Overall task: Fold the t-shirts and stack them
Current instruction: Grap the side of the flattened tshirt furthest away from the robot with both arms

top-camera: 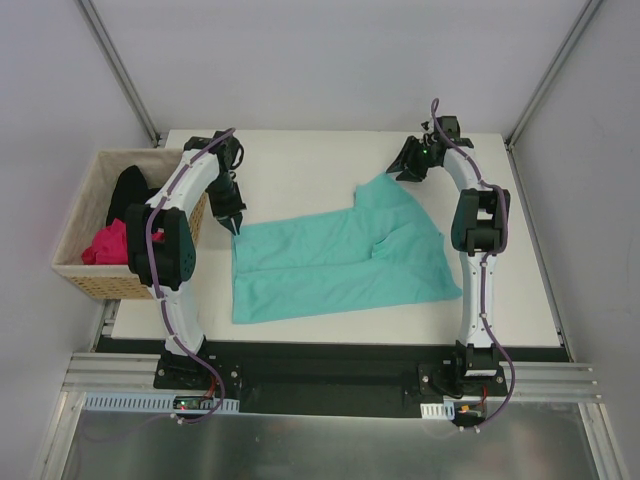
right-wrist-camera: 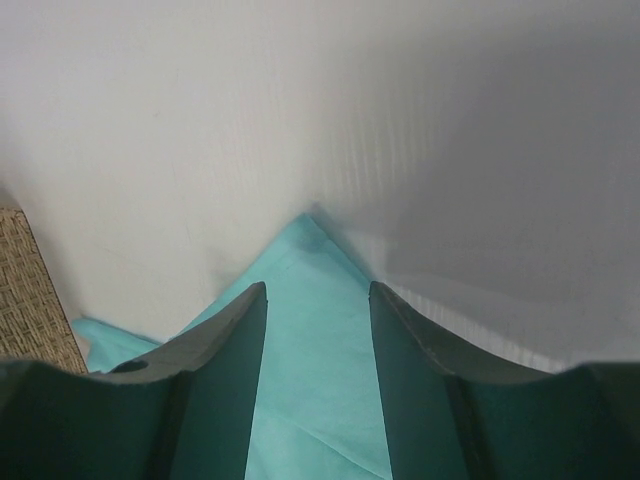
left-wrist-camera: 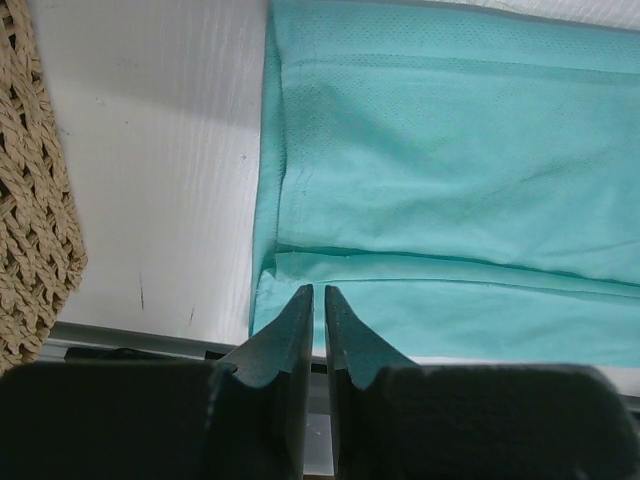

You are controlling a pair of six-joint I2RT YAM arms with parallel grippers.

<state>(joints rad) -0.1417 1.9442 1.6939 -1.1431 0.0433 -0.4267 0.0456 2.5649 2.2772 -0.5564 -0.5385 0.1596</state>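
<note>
As basket (top-camera: 98, 286) holds pink tee (top-camera: 106, 245), black tee (top-camera: 128, 192) adjoins.

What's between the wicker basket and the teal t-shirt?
Only bare white tabletop between the wicker basket and the teal t-shirt, seen in the left wrist view; overhead, the left arm covers only part of that strip.

The teal t-shirt (top-camera: 330, 262) lies spread flat on the white table (top-camera: 300, 160), folded lengthwise, one pointed corner reaching toward the far right. The pink t-shirt (top-camera: 108, 243) sits crumpled in the wicker basket (top-camera: 75, 268) at the left, just beside the bunched black t-shirt (top-camera: 130, 190).
</note>
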